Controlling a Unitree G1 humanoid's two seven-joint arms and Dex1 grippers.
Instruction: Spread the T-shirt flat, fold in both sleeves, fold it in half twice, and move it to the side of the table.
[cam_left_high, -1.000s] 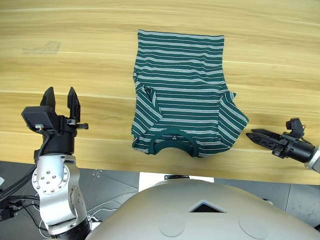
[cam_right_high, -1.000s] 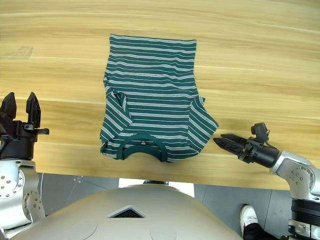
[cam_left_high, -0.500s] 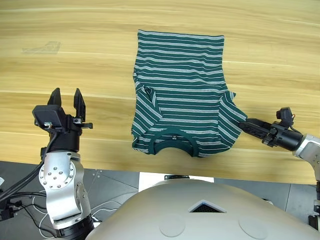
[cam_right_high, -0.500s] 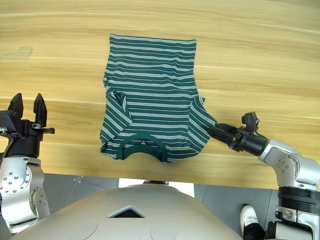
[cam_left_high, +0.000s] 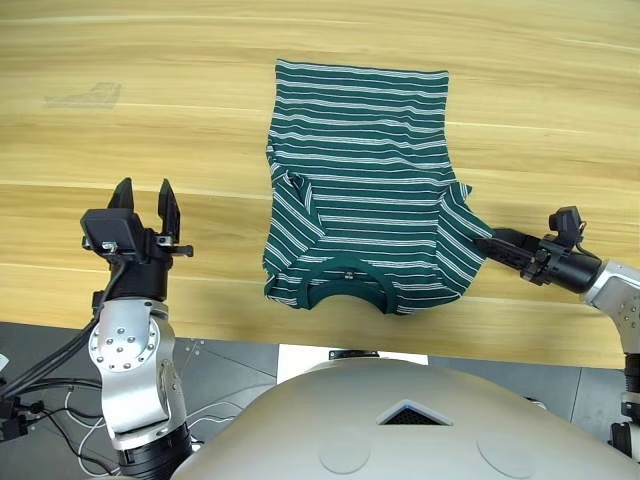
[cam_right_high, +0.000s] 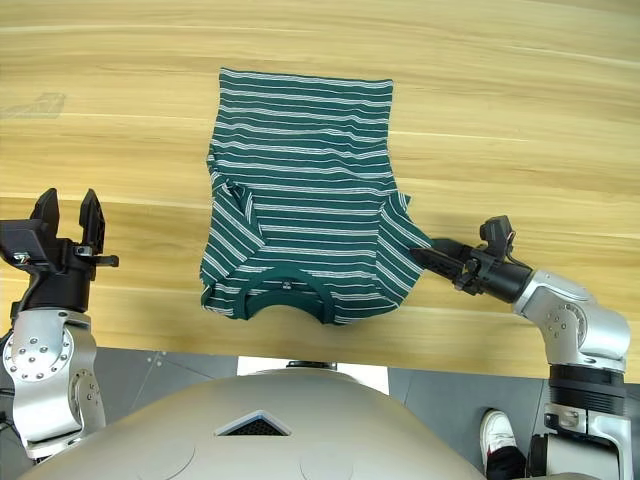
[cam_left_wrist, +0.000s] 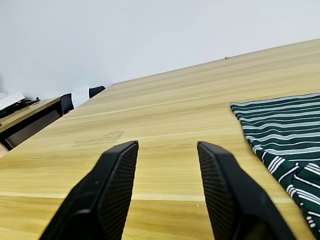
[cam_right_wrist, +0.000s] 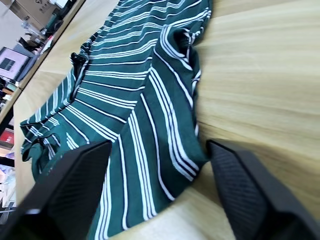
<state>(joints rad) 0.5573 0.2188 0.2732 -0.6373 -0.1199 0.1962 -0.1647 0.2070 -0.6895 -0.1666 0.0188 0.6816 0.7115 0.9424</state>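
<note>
T-shirt (cam_left_high: 365, 180) is lying on the counter (cam_left_high: 150, 80), collar toward you; likely soft, light, prone to dragging. Right end effector (cam_left_high: 483, 243) is sitting released, straddling the sleeve (cam_left_high: 462, 225) hem; you're best pinching there, low. Left end effector (cam_left_high: 145, 200) is hanging released, well apart

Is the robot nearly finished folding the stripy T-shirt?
Not yet. The T-shirt lies flat on the table, and its left sleeve looks folded in. The open right gripper is at the right sleeve, which sticks out. The left gripper hovers open, apart. Both half-folds and moving it aside are left.
</note>
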